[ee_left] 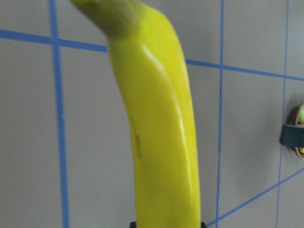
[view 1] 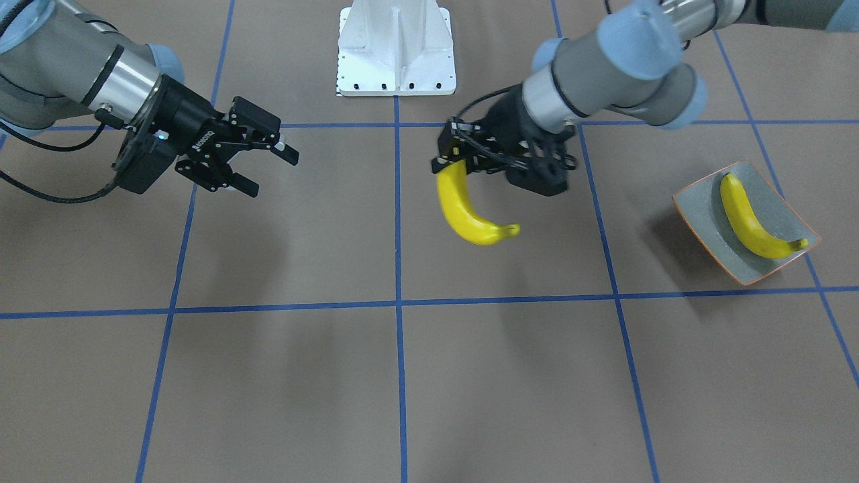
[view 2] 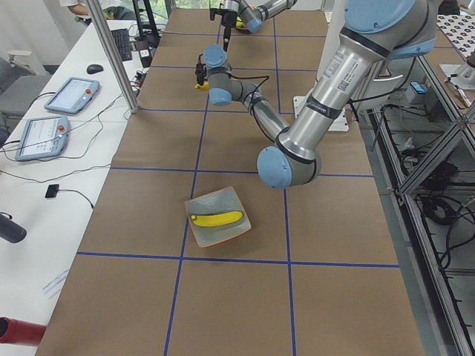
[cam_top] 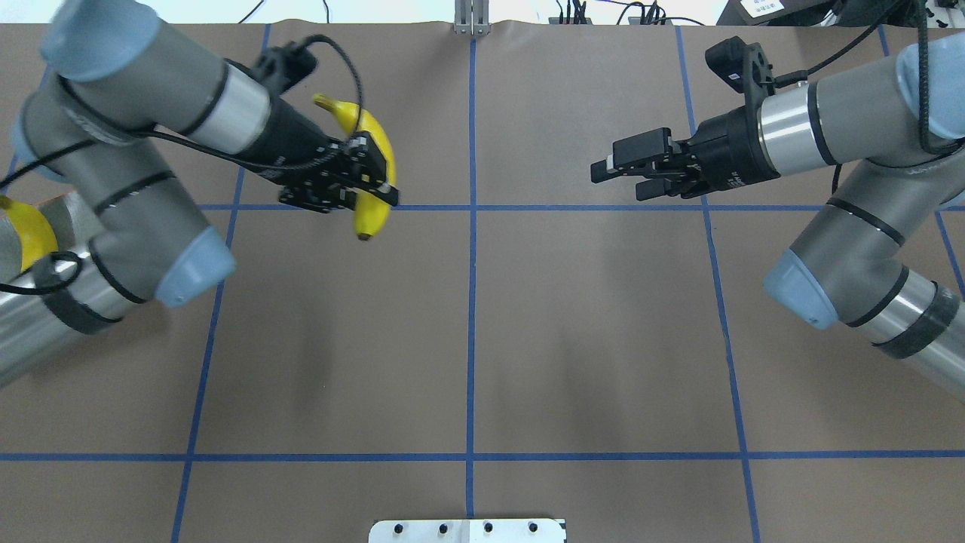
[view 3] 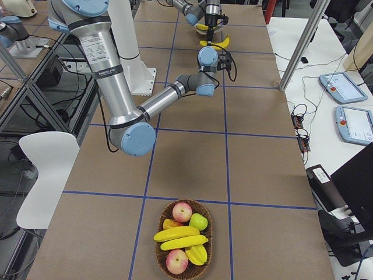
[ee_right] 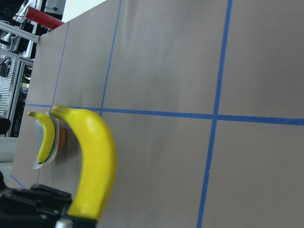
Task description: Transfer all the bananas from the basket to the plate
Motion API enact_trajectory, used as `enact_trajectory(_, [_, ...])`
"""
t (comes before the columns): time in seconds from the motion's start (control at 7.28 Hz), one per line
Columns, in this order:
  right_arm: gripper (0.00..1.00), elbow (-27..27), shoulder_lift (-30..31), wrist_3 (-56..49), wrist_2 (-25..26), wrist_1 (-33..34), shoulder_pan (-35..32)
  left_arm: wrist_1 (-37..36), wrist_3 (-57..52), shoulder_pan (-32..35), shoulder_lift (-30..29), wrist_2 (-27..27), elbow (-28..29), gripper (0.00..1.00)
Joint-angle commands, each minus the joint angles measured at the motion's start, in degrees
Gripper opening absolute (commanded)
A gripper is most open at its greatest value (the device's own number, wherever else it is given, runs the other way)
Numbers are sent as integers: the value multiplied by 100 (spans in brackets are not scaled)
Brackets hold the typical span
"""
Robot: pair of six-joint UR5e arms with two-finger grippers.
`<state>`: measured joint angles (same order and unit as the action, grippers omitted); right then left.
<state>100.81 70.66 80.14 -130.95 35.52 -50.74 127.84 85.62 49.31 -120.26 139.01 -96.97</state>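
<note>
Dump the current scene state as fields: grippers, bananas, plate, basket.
left gripper: shut on held banana, which is off the table surface
right gripper: open, empty
plate: holds one plate banana
basket: two basket bananas visible, next to apples
task status: one banana placed, one in transit, two not yet picked

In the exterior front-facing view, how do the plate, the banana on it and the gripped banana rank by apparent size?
1. The plate, clearly largest.
2. The gripped banana and the banana on the plate look alike; the left gripper holds one nearer the camera, so I do not rank them.
</note>
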Motion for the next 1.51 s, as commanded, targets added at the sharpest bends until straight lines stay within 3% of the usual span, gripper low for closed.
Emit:
enact_trajectory(0.0, [100, 35, 351, -34, 209, -10, -137, -119, -37, 482, 1403, 171, -401, 0])
enact_trajectory(0.27, [100, -9, 422, -34, 465, -2, -129, -127, -1287, 729, 2380, -275, -489, 0])
enact_trajectory(0.41, [100, -18, 448, -34, 509, 16, -129, -371, -1416, 747, 2672, -451, -489, 0])
enact_trajectory(0.69, [100, -35, 544, -34, 745, 25, -103, -880, -2754, 747, 3112, -1144, -507, 0])
enact_trajectory(1.1, [100, -27, 563, -16, 817, 25, -6, -2452, -4104, 896, 3105, -1446, -797, 0])
enact_trajectory(1.37, [100, -27, 572, -16, 956, 42, 82, -2605, -4106, 853, 3062, -1429, -622, 0])
